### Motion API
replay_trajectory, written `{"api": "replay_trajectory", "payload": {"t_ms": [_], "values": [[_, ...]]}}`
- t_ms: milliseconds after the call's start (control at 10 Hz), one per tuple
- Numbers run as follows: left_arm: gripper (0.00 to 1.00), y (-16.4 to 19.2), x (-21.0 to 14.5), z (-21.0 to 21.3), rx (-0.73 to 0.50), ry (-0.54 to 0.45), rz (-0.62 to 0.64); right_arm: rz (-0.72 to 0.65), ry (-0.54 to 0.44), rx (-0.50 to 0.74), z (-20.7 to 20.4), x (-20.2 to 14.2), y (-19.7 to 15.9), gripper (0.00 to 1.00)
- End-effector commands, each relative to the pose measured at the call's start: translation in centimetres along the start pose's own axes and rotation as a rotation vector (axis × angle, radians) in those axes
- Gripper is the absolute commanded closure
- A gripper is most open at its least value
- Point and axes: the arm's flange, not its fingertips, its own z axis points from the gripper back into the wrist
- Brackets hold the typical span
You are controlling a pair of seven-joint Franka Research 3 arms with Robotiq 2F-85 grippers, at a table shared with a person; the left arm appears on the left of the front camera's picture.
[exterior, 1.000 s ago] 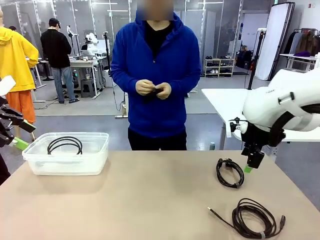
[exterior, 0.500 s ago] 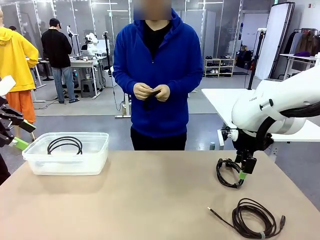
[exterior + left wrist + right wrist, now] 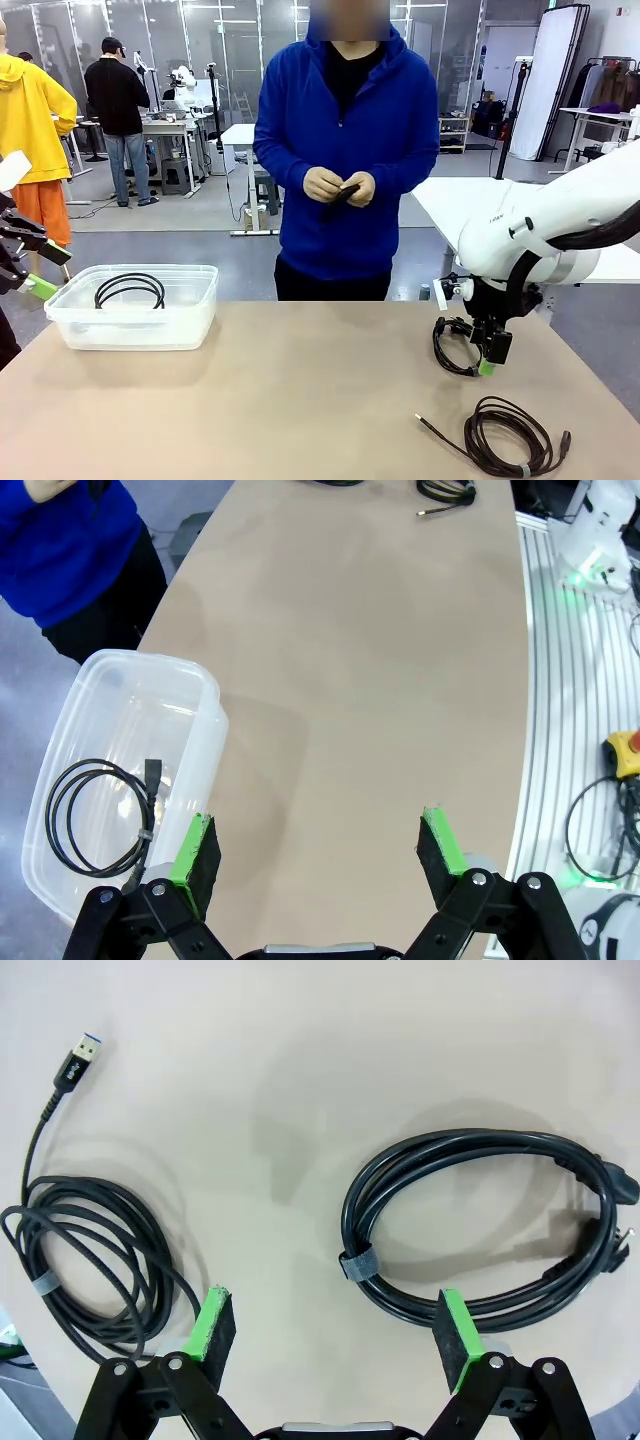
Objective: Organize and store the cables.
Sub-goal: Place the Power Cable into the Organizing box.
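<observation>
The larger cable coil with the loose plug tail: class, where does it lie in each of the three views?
Front view: larger coil, bottom right, near the table's front edge.
Left wrist view: top edge, right of centre, far across the table.
Right wrist view: picture's left side, plug at top left.
Shared landmark: the tan table under it.

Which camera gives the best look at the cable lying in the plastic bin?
The left wrist view: it looks down into the bin, showing the cable whole, coil and plug. The front view shows only part of it, over the bin's front rim.
</observation>
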Motion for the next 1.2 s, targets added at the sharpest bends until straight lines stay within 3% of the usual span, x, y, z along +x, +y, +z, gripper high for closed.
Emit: {"api": "replay_trajectory", "payload": {"t_ms": [0, 600, 900, 1000, 1100], "values": [[0.0, 0.0, 0.3, 0.3, 0.004, 0.021, 0.012, 0.036, 0.032, 0.004, -0.8, 0.3, -0.8, 0.0], [0.0, 0.0, 0.3, 0.3, 0.004, 0.021, 0.012, 0.031, 0.078, 0.056, -4.6, 0.4, -2.3, 0.0], [0.0, 0.0, 0.3, 0.3, 0.004, 0.021, 0.012, 0.046, 0.102, 0.047, -4.6, 0.2, -1.8, 0.89], [0.0, 0.0, 0.3, 0.3, 0.004, 0.021, 0.012, 0.046, 0.109, 0.049, -4.7, 0.2, -1.6, 1.0], [0.0, 0.0, 0.3, 0.3, 0.004, 0.021, 0.012, 0.04, 0.11, 0.052, -4.8, 0.2, -1.6, 1.0]]}}
